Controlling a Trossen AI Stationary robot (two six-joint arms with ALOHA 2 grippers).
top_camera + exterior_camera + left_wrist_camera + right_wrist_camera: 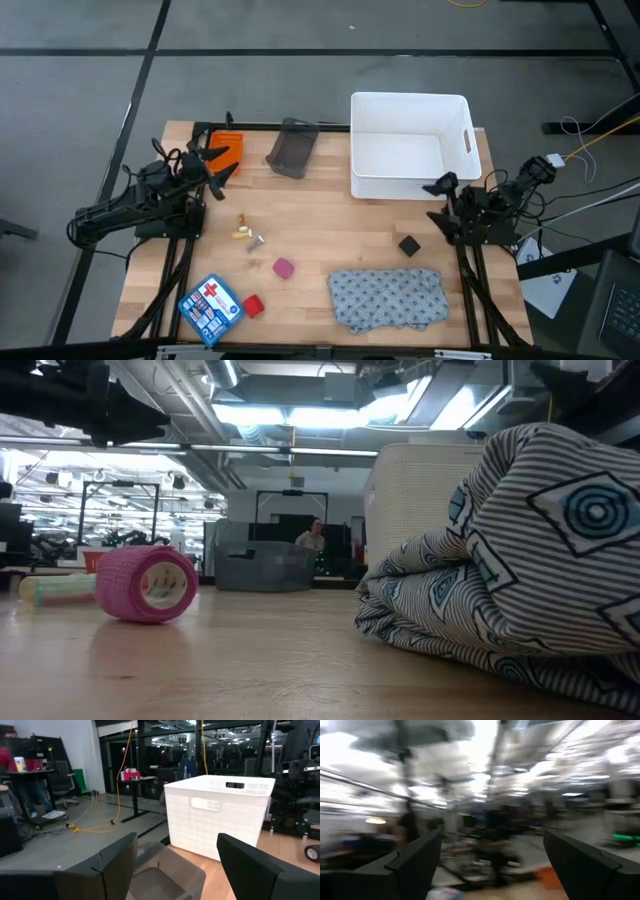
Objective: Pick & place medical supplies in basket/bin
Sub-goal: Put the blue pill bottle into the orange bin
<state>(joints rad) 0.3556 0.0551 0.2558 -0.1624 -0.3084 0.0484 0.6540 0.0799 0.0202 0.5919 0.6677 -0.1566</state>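
While the left arm waits and the right arm moves at the table's edges, nothing is held. Landmark: the white bin [410,145], at the table's [330,240] far right.

Grey patterned cloth [388,297]: crumpled, lying well in front of the bin near the table's front edge. In the low view it fills the right foreground.

Grey tray [292,148]: just left of the bin, empty as far as visible.

First-aid box [211,309], blue and white with a red cross: far from the bin, at the opposite front corner.

Orange tray [227,149]: left of the bin, beyond the grey tray.

Left gripper [222,162]: well left of the bin, near the orange tray, fingers spread apart with nothing between them.

Right gripper [440,200]: just beside the bin's front right corner, fingers wide apart and empty.

Black block [409,245]: in front of the bin, between it and the cloth.

Pink roll [284,267]: front-left of the bin, lying on its side.

Red roll [252,305]: farther front-left, touching or just beside the first-aid box.

Vials [247,232]: small tan/white cluster, left-front of the bin, near the pink roll.
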